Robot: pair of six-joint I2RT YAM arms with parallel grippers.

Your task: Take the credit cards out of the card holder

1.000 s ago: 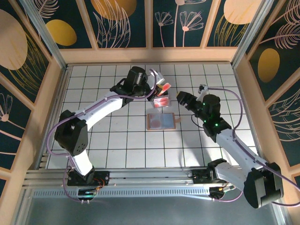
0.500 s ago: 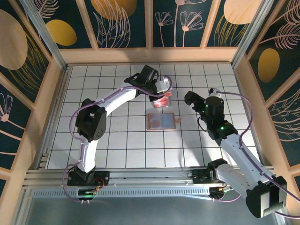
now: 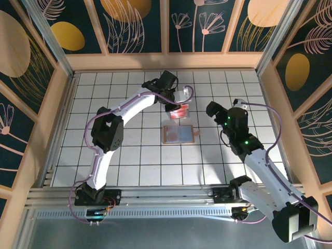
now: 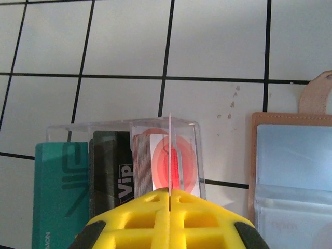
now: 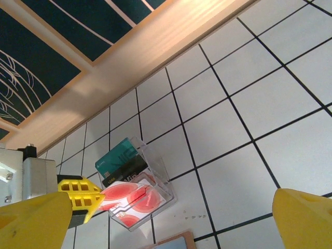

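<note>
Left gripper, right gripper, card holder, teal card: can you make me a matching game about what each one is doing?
1 left gripper
2 right gripper
3 card holder
4 teal card

A lying open on the table
B shut on a thin card, edge-on
C open, holding nothing
D inside the clear tray

Pairs: 1-B, 2-C, 3-A, 4-D.

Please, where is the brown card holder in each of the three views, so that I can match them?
Top external: the card holder lies open near the picture's centre, just on the near side of the clear card box.
Left wrist: card holder at the right edge, right of the box.
Right wrist: card holder at the bottom edge, below the box.
Shared landmark: the clear card box.
</note>
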